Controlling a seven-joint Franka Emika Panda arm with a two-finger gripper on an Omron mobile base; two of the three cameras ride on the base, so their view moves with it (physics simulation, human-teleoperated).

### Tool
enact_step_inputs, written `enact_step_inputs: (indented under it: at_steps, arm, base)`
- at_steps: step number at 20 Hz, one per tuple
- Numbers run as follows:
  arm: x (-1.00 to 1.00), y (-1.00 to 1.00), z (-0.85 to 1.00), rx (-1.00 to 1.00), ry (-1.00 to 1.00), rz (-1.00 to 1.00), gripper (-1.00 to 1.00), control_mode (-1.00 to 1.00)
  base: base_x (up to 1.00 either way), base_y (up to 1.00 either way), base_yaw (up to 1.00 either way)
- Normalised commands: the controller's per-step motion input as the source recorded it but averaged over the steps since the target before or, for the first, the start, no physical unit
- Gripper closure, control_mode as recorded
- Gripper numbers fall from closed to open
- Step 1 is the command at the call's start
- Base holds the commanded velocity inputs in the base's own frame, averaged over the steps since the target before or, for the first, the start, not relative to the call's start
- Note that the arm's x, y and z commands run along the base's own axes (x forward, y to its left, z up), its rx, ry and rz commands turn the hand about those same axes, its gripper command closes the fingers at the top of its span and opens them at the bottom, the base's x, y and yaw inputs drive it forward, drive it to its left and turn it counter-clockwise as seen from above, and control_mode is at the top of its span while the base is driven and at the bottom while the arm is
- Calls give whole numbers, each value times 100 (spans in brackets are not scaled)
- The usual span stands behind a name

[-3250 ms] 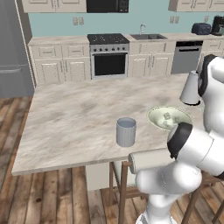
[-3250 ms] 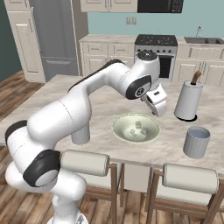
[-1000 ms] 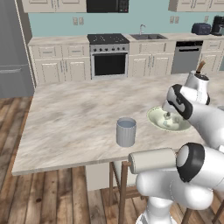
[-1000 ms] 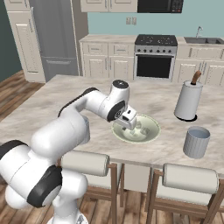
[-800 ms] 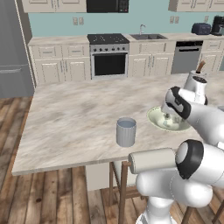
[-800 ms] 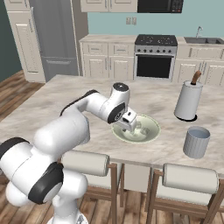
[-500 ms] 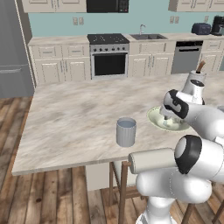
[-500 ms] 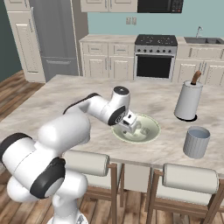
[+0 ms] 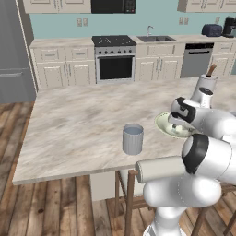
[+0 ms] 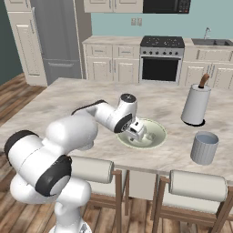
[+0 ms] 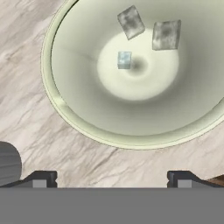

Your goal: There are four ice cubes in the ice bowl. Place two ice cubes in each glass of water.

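Observation:
The pale green ice bowl [image 11: 56, 98] sits on the marble island, also seen in the left base view [image 9: 162, 125] and the right base view [image 10: 155, 136]. Three ice cubes show inside it: two grey ones [image 11: 131, 22] [image 11: 166, 35] on the far slope and a smaller bluish one [image 11: 124, 60] near the middle. My gripper [image 11: 111, 179] hangs low at the bowl's near rim, open, with nothing between its fingers. It also appears in the base views [image 10: 138, 133] [image 9: 178, 125]. One glass of water [image 9: 132, 139] stands left of the bowl, another [image 10: 204, 147] to its right.
A tall white holder [image 10: 196, 104] with a brown-handled utensil stands behind the bowl to the right. A dark grey rounded shape [image 11: 6, 164] sits at the hand view's lower left. Stool backs [image 10: 196, 185] line the island's near edge. My arm hides part of the bowl.
The gripper has come down a little closer to the bowl's near side and stayed open. Earlier it was higher, over the bowl's right side. Bowl and glasses have not moved.

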Motion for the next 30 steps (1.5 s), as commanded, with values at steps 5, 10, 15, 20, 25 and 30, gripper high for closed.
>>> enact_step_inputs:
  at_steps: [5, 10, 15, 20, 25, 30]
  arm:
    - [20, -12, -11, 0, 0, 0, -100, -100]
    - [19, -4, -15, 0, 0, 0, -100, -100]
    - [17, -4, -19, 0, 0, 0, -100, -100]
    - [14, -8, -11, 0, 0, 0, -100, -100]
    - [10, -12, -7, 0, 0, 0, -100, -100]
    - [8, -2, -9, 0, 7, 0, -100, -100]
  base:
    - [0, 0, 0]
    - [0, 0, 0]
    - [0, 0, 0]
    - [0, 0, 0]
    - [0, 0, 0]
    - [0, 0, 0]
